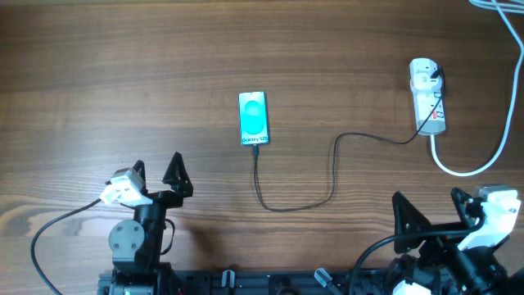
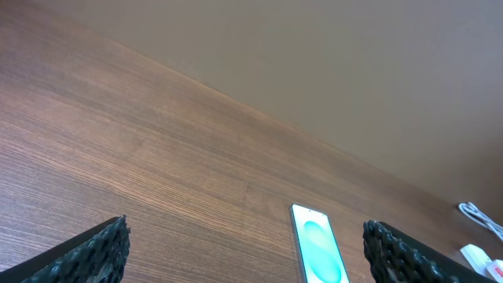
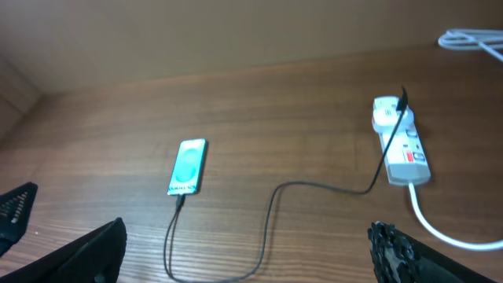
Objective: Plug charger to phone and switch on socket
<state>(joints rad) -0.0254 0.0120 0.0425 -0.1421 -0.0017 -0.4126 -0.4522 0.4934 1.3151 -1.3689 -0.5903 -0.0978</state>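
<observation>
The phone (image 1: pixel 253 118) lies mid-table with its teal screen lit; it also shows as the phone (image 2: pixel 319 253) and the phone (image 3: pixel 188 167). The charger's thin black cable (image 1: pixel 332 176) has its tip in the phone's near end, loops across the wood and runs to its black plug in the socket (image 1: pixel 426 95). That white socket (image 3: pixel 401 141) has a red marking. My left gripper (image 1: pixel 155 170) is open near the front left, well short of the phone. At the front right my right gripper (image 1: pixel 427 203) is open with nothing in it.
A thick white cord (image 1: pixel 471 168) curves from the socket toward the table's right edge and up to the far right corner. The white cord (image 3: pixel 471 39) also shows coiled at the back. The arm bases sit along the front edge.
</observation>
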